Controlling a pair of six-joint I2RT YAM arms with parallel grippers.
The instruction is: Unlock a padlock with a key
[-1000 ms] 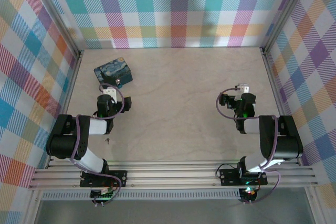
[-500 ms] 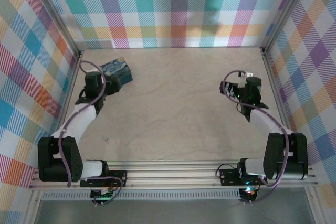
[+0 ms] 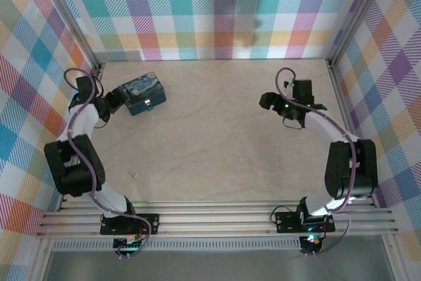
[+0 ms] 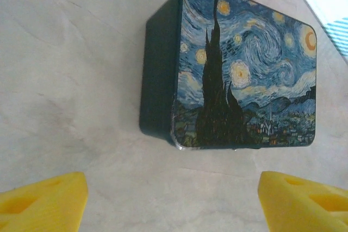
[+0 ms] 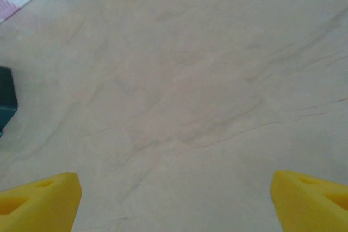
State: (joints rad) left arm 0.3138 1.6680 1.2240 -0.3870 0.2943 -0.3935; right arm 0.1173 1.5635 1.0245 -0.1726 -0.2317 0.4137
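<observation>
On the left, the left gripper [image 3: 112,102] is hovering at the left short end of the blue starry-night painted tin box [image 3: 141,95], yellow fingers [image 4: 49,202] standing wide apart with nothing between them, the tin just ahead and not touching. The padlock [image 3: 148,103], a tiny dark-and-silvery metal lock, is showing as a pale fleck on the tin's near long side, so I'm judging it sits around the corner from this gripper. The tin's long axis is running left to right, slightly tilted. A tiny dark speck [image 3: 133,176] is lying on the pale marble-patterned table top nearer the bases, too small to name. Over on the right, the right gripper [image 3: 266,101] is pointing leftward, jaws apart and empty, well apart from the lock; the left arm is looking far nearer.
</observation>
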